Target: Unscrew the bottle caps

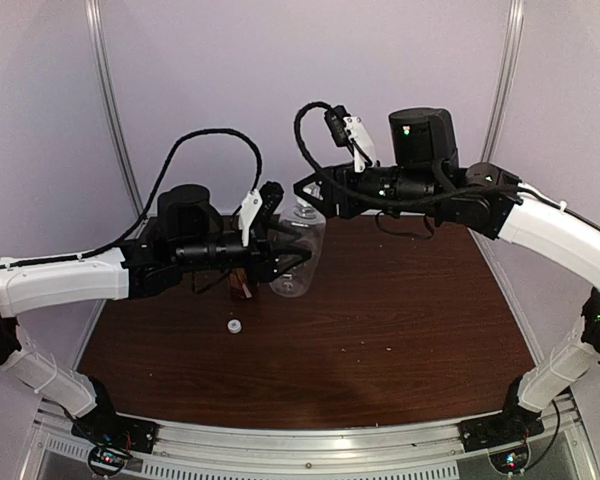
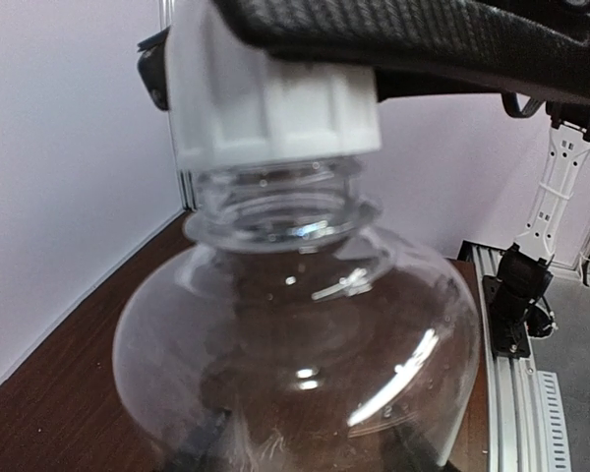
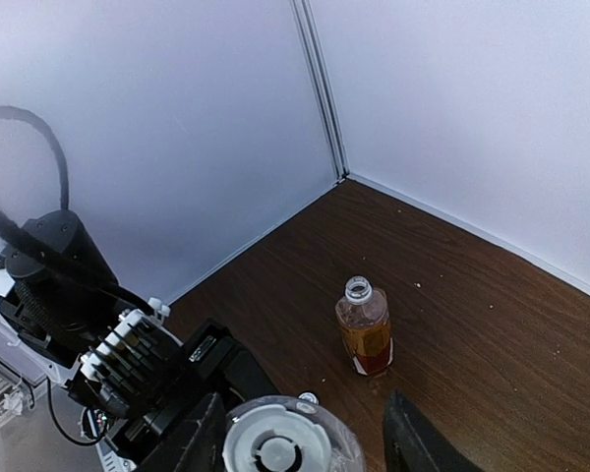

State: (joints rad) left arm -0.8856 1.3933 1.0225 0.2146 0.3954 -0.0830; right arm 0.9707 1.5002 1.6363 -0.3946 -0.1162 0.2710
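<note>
left gripper (image 1: 292, 256) clenched round the clear bottle (image 2: 295, 334); right gripper (image 1: 305, 197) straddles its cap (image 2: 275, 98), grip unclear. left arm (image 1: 70, 280) half-hides the uncapped amber bottle (image 3: 364, 329); loose cap (image 1: 234, 326) nearer.

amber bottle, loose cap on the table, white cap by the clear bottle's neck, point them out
amber bottle (image 3: 364, 332): right wrist view, on its liquid-filled body
loose cap (image 1: 235, 326): top external view, on its middle
white cap (image 2: 275, 108): left wrist view, on its ribbed side wall

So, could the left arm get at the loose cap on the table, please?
Probably not: the left claw is clamped on the clear bottle, leaving nothing free to take the loose cap.
</note>
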